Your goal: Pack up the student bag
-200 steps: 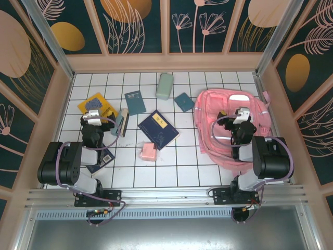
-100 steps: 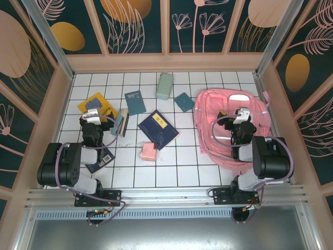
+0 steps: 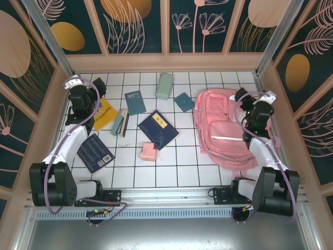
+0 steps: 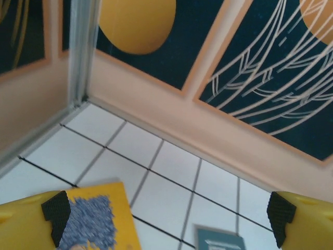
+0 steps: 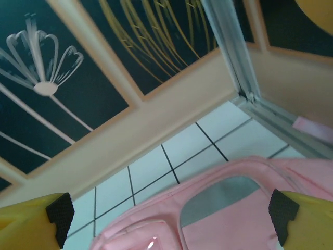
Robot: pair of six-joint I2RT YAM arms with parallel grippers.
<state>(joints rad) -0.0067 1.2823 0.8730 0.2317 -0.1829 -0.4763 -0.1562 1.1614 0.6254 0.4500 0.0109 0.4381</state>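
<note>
Left claw [image 4: 169, 224] has its jaws wide apart and holds nothing; it hangs over the far left corner of the table [image 3: 182, 159], above the edge of a yellow book [image 3: 104, 113]. Right claw [image 5: 171, 214] is also spread wide and empty, over the far end of the student bag [image 3: 226, 133], which lies flat on the right side of the table.

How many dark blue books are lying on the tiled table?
2. One dark blue book with a yellow label lies near the middle of the table; the other dark blue book lies at the front left. The small stack between them may hide more.
</note>
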